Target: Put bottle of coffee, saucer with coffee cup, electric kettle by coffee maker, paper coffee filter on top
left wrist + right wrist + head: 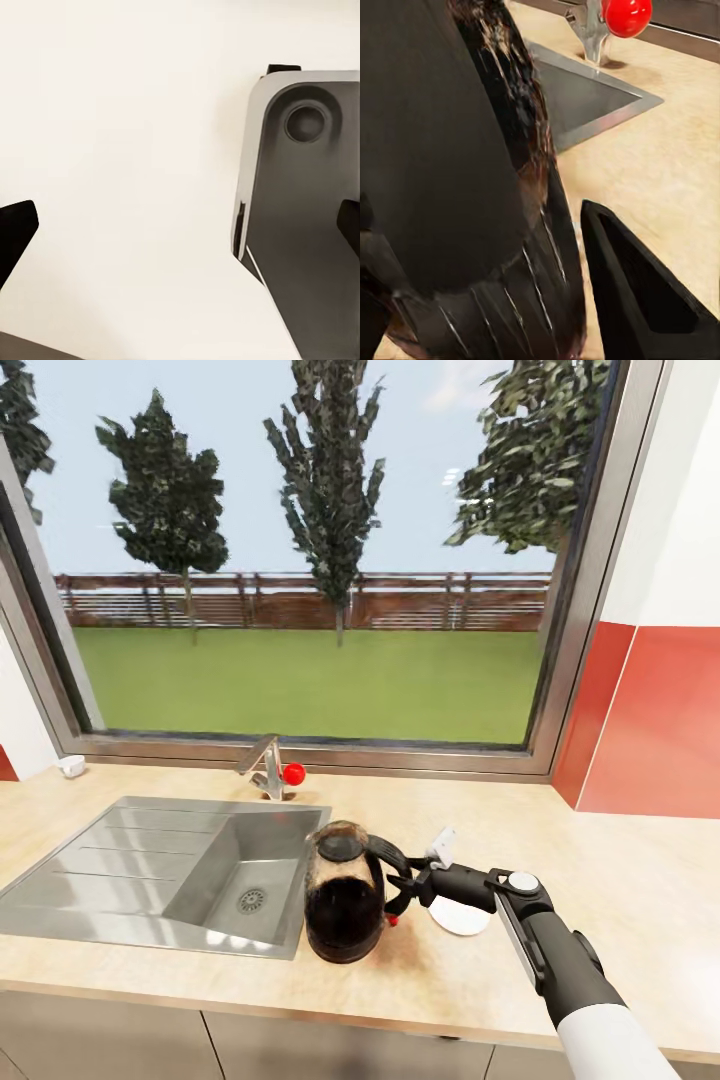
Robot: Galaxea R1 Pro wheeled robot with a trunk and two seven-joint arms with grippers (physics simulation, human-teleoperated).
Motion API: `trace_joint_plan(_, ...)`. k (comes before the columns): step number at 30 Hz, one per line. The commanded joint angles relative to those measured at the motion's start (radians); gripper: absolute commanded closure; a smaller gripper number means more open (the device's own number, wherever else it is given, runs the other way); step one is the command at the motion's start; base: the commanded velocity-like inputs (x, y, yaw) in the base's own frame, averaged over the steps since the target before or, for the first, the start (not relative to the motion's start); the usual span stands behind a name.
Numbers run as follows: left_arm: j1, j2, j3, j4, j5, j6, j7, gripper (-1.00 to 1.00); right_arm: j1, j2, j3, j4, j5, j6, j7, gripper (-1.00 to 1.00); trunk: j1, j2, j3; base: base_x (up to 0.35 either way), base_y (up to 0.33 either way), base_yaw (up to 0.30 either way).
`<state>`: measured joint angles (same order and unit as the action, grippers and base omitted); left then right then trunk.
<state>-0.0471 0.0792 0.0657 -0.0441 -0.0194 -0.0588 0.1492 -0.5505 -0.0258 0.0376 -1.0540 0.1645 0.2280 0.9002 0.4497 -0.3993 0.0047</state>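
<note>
My right tool (412,884) was clenched on the handle of the dark electric kettle (344,892), which stood upright on the surface (620,880) beside the sink (150,860), probably for placing. My left tool's (180,225) fingers were spread, grasping nothing.

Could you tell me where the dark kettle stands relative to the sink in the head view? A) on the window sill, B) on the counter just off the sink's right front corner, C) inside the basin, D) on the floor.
B: the kettle stands on the counter beside the sink, at its right front corner, with the right end effector at its handle.
</note>
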Motion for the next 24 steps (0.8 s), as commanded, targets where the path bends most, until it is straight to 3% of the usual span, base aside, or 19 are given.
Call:
trace_joint_plan(1, 0.0, 0.0, 0.006, 0.001, -0.002, -0.004, 0.001, -1.0, 0.0, 0.0, 0.001, -0.002, 0.0, 0.009, 0.003, 1.0, 0.0, -0.001, 0.0, 0.0, 0.0, 0.0)
trace_joint_plan(24, 0.0, 0.0, 0.006, 0.002, -0.002, -0.003, 0.001, -1.0, 0.0, 0.0, 0.001, -0.005, 0.0, 0.009, 0.003, 1.0, 0.0, -0.001, 0.0, 0.0, 0.0, 0.0)
